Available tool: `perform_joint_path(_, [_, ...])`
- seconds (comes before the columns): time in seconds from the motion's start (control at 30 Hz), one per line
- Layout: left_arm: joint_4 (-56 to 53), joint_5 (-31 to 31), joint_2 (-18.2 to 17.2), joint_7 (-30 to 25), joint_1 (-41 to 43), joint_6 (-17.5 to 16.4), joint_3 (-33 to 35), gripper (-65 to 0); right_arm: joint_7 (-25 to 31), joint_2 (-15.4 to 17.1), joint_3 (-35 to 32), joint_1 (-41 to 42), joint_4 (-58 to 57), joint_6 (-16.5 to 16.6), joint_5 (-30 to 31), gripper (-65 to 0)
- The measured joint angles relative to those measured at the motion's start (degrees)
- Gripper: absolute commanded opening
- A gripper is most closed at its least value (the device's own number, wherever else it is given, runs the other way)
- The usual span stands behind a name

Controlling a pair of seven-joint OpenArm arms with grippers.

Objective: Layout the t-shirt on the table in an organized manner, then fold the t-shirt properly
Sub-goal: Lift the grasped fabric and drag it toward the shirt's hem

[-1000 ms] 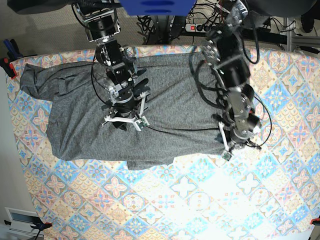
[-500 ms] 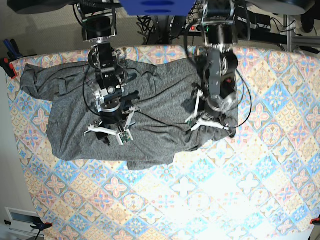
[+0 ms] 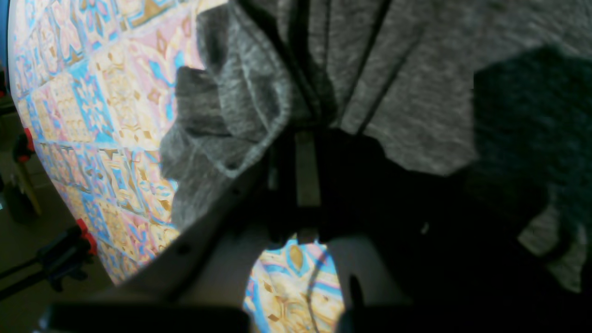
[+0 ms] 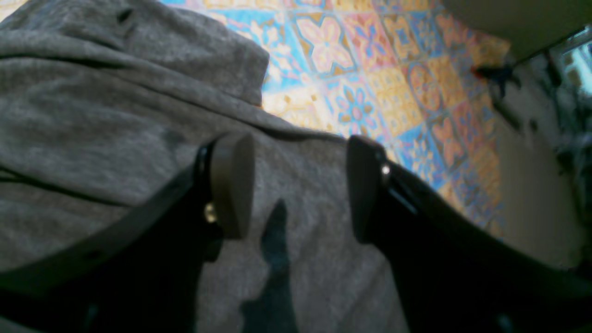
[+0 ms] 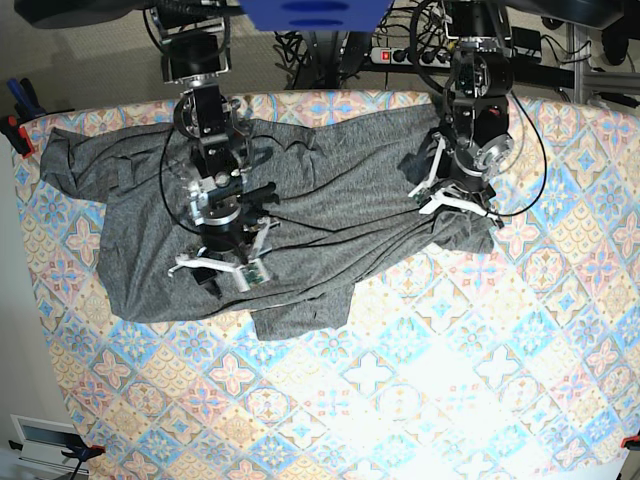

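Note:
The dark grey t-shirt (image 5: 330, 200) lies rumpled across the far half of the table (image 5: 450, 380), with creases running toward its right side. My left gripper (image 5: 455, 205) is at that right side, shut on a bunch of the cloth. In the left wrist view the t-shirt (image 3: 416, 92) gathers into folds at the left gripper (image 3: 307, 138). My right gripper (image 5: 222, 268) hovers open over the shirt's left-middle. In the right wrist view its fingers (image 4: 231, 185) stand apart above flat grey t-shirt (image 4: 92, 115), with nothing between them.
Patterned tablecloth (image 4: 370, 69) shows past the shirt's edge. Red clamps (image 5: 12, 135) grip the table's left edge, and one clamp (image 3: 85, 236) shows in the left wrist view. Cables and a power strip (image 5: 395, 55) sit behind the table. A white box (image 5: 40, 440) is on the floor.
The left arm swung left over the shirt, then back up and right, dragging the shirt's right side into creases. The right arm shifted a little left and toward the front, still open.

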Motion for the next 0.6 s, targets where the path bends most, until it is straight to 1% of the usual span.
perform_joint_path(0.07, [0.0,-1.46,0.46,0.13,-0.55,0.5,-2.54,-62.6,0.72,-0.04,-4.9,0.13,-0.22,0.61,0.24,-34.6])
perform_joint_path(0.13, [-0.04,-3.06,0.26,0.85,-1.55,0.07,-3.19,-62.6,1.75,-0.66,-9.51,0.28,-2.69,0.79,0.68,-34.6])
perform_joint_path(0.23, [-0.85,-3.06,0.24,0.79,-2.51,0.44,-3.3,-62.6,1.66,-0.83,-13.22,0.17,-8.46,1.05,0.52,-34.6])
perform_joint_path(0.27, [-0.94,-3.06,0.24,0.79,-2.54,0.44,-3.28,-62.6,1.31,-0.83,-13.27,0.09,-10.21,1.36,0.55,-34.6])
perform_joint_path(0.33, [-1.14,-3.15,0.28,0.76,-2.08,0.39,-3.23,-62.6,2.56,-0.13,-13.35,1.03,-12.24,1.27,1.14,-34.6])
perform_joint_path(0.37, [-1.16,-3.41,0.31,0.81,-1.73,0.42,-3.21,-62.6,1.84,-0.02,-13.35,2.8,-13.2,1.55,0.96,-34.6])
perform_joint_path(0.4, [-1.16,-3.39,0.28,1.03,-1.42,0.26,-3.26,-62.6,1.99,-0.04,-13.35,4.74,-14.16,1.16,0.92,-34.6])
perform_joint_path(0.5, [-1.2,-3.52,0.37,0.96,-1.73,0.0,-3.21,-62.6,3.58,-0.22,-13.27,10.62,-16.24,0.85,0.44,-34.6])
perform_joint_path(0.6, [-1.09,-3.63,0.28,0.59,-2.19,0.44,-3.28,-62.5,3.93,-0.7,-13.14,12.94,-18.21,0.52,0.35,-34.6])
